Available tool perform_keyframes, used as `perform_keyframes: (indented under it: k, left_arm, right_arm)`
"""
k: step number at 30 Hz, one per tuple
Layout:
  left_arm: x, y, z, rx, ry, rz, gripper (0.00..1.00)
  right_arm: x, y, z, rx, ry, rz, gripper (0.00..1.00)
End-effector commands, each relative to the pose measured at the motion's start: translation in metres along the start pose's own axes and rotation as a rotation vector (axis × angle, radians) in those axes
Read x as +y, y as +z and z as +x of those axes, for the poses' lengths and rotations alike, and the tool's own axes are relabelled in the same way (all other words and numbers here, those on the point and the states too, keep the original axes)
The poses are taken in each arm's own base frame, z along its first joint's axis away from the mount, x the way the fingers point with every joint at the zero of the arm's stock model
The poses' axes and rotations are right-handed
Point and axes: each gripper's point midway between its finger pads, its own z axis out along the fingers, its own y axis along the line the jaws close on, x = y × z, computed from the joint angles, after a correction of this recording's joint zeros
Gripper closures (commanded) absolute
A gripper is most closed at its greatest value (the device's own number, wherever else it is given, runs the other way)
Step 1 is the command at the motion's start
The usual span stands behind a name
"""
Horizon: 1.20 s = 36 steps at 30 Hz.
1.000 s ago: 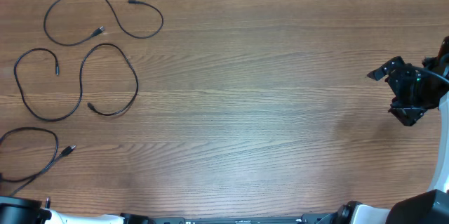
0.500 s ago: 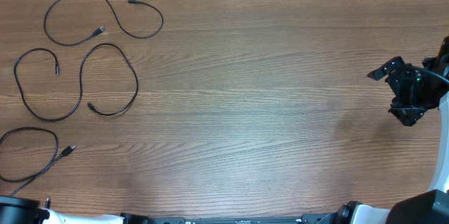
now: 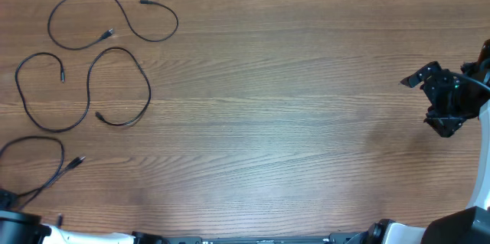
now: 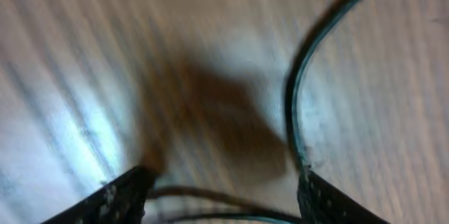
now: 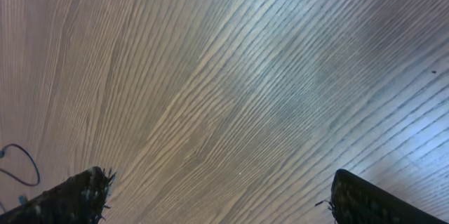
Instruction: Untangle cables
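Most of the broad wooden table [image 3: 291,122] is bare, so there is open room across the middle and right, while three cables [image 3: 149,89] lie in separate loose loops down the left side. The right gripper [image 5: 219,185] hangs at the right edge, jaws wide and empty, seemingly parked clear. At the lower-left corner, tight against the table's edge, the left gripper [image 4: 223,189] straddles the lowest cable [image 4: 291,112], fingers apart and gripping nothing.

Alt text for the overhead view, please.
Three thin black cables lie in separate loose loops, not crossing, on the left of a wooden table. The right hand is open near the right edge, far from them.
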Motion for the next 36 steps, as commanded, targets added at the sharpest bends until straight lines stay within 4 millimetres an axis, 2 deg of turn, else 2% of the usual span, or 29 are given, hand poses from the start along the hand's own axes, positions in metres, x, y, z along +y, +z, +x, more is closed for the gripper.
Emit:
perform_keyframes:
  k: [1,9,16,19,22,26,29,31,36]
  left_arm:
    - [-0.021,0.021,0.028,0.084,-0.028,0.068,0.28]
    - [-0.067,0.017,0.059,0.221,-0.074,0.201,0.27]
    - [-0.082,0.011,0.085,0.337,-0.093,0.209,0.27]
    - [-0.092,0.005,0.093,0.385,-0.164,0.254,0.24]
    - [-0.112,-0.005,0.100,0.435,-0.232,0.365,0.23]
    - [-0.133,-0.019,0.109,0.500,-0.271,0.472,0.28]
    - [-0.140,-0.026,0.118,0.540,-0.246,0.497,0.29]
    - [-0.143,-0.029,0.124,0.558,-0.198,0.505,0.24]
    - [-0.157,-0.035,0.139,0.619,-0.152,0.506,0.24]
  right_arm:
    - [0.004,-0.006,-0.004,-0.025,-0.011,-0.011,0.00]
    - [0.004,-0.006,-0.004,-0.025,-0.011,-0.011,0.00]
    - [0.004,-0.006,-0.004,-0.025,-0.011,-0.011,0.00]
    - [0.004,-0.006,-0.004,-0.025,-0.011,-0.011,0.00]
    - [0.004,-0.006,-0.004,-0.025,-0.011,-0.011,0.00]
    - [0.004,-0.006,-0.004,-0.025,-0.011,-0.011,0.00]
    - [0.004,-0.006,-0.004,-0.025,-0.011,-0.011,0.00]
    - [0.004,-0.006,-0.004,-0.025,-0.011,-0.011,0.00]
    - [0.004,-0.006,-0.004,-0.025,-0.011,-0.011,0.00]
